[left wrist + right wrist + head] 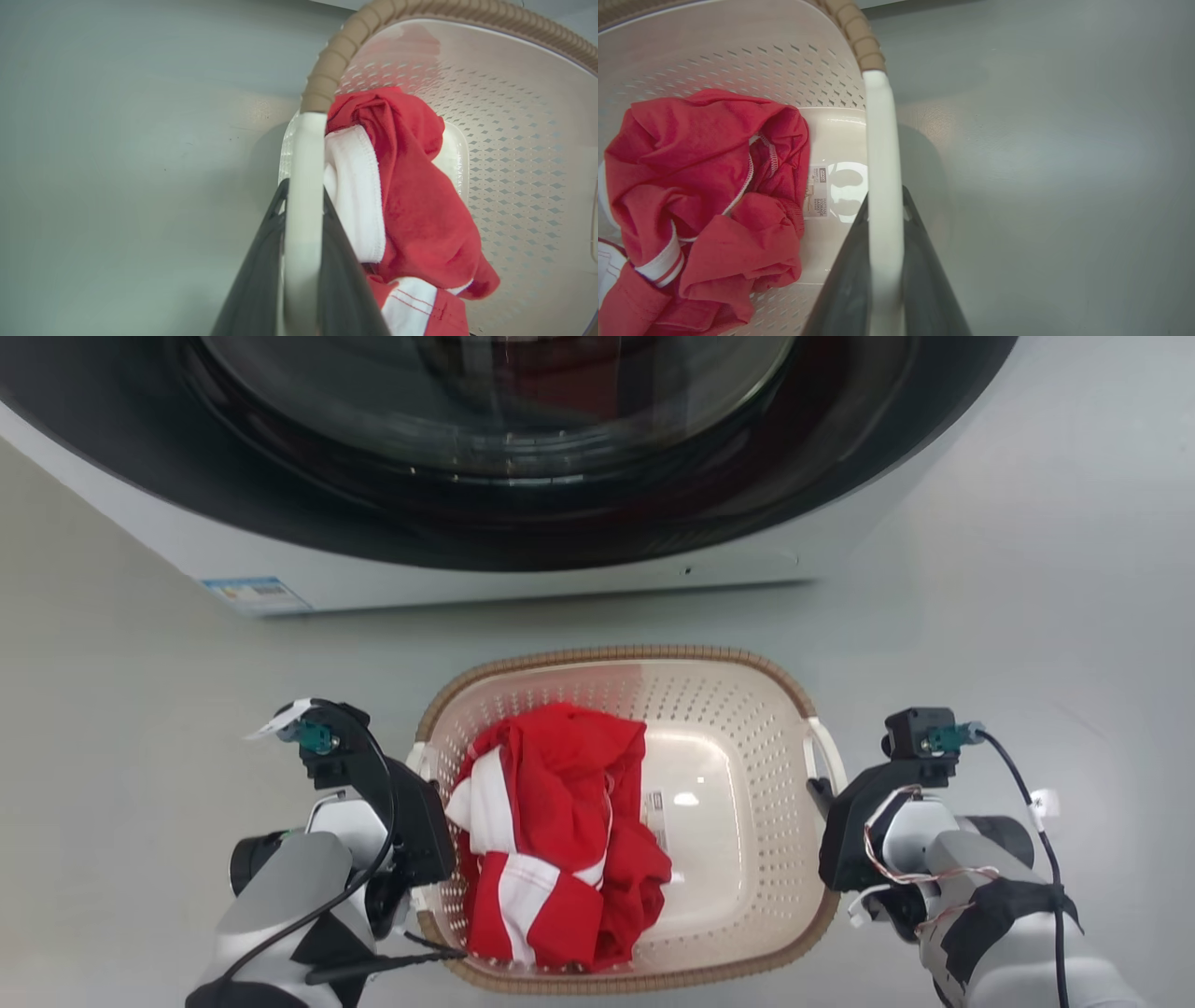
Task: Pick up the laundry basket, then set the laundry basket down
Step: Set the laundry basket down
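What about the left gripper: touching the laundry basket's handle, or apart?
Touching. In the left wrist view the handle of the laundry basket runs between the two fingers of the left gripper, both against it, no gap.

Cream laundry basket (747, 728) holding red-and-white clothing (560, 821), before a washer (523, 569); left gripper (429, 821) and right gripper (827, 805) at its sides.

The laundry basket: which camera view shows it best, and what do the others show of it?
The head view: the laundry basket appears nearly whole, rim and both handles. The left wrist view gives the left handle and some rim; the right wrist view, the right handle and the labelled bottom.
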Tool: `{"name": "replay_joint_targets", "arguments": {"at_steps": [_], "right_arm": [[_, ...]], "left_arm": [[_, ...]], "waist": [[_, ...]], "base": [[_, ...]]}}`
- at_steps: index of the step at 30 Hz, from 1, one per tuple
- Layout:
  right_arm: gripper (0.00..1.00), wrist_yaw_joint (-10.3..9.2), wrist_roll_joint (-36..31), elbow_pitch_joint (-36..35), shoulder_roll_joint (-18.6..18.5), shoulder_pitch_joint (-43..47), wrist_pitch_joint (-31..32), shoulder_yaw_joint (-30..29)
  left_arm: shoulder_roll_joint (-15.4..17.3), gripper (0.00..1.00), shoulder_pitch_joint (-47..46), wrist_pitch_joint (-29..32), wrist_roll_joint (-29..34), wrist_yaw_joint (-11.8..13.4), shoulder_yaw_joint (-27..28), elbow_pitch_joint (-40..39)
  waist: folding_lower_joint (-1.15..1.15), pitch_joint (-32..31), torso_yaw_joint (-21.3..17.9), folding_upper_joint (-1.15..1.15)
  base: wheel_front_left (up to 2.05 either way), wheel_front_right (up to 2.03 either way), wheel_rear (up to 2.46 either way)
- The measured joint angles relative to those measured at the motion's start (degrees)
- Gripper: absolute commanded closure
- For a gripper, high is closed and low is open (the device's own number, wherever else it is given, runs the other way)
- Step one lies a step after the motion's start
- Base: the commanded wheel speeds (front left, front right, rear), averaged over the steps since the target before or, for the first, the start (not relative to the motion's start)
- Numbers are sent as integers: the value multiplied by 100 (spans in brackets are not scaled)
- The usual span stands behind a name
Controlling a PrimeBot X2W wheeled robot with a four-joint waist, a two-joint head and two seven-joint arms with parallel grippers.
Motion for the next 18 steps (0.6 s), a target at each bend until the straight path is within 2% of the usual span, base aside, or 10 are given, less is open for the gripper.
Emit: {"name": "replay_joint_targets", "arguments": {"at_steps": [18], "right_arm": [[100,-69,-185,-15,-99,-570,-579,48]], "left_arm": [[-3,100,-577,-754,255,92,-82,-102]], "waist": [[0,1306,91,0]], "base": [[0,0,0]]}}
